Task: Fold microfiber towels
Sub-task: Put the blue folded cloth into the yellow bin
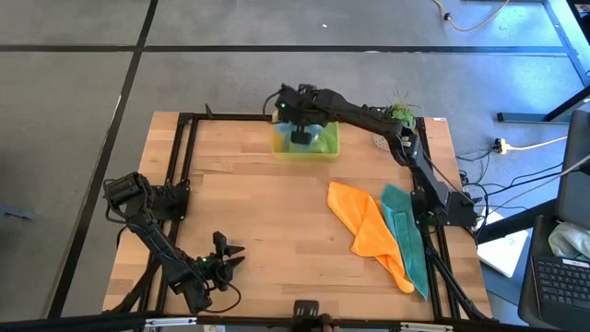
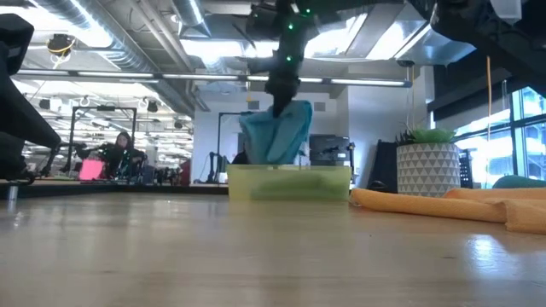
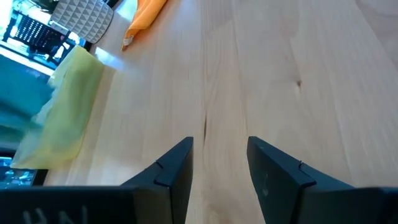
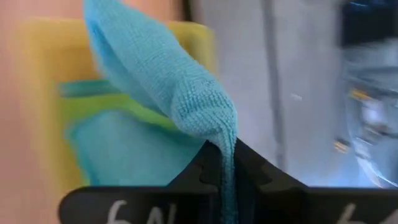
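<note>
Hanging a light blue towel (image 2: 277, 132) over the yellow tray (image 1: 305, 146) at top centre, the right gripper (image 4: 225, 163) is clenched on its pinched edge, probably needing lowering next; the right wrist view shows more folded towels (image 4: 118, 146) inside, while the left gripper (image 1: 224, 258) idles open lower left.

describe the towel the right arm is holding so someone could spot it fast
At the table's far edge sits the yellow tray. Directly above it, the right gripper is shut on a light blue towel, which hangs bunched. Unlike the orange towel lying flat, it is lifted.
</note>
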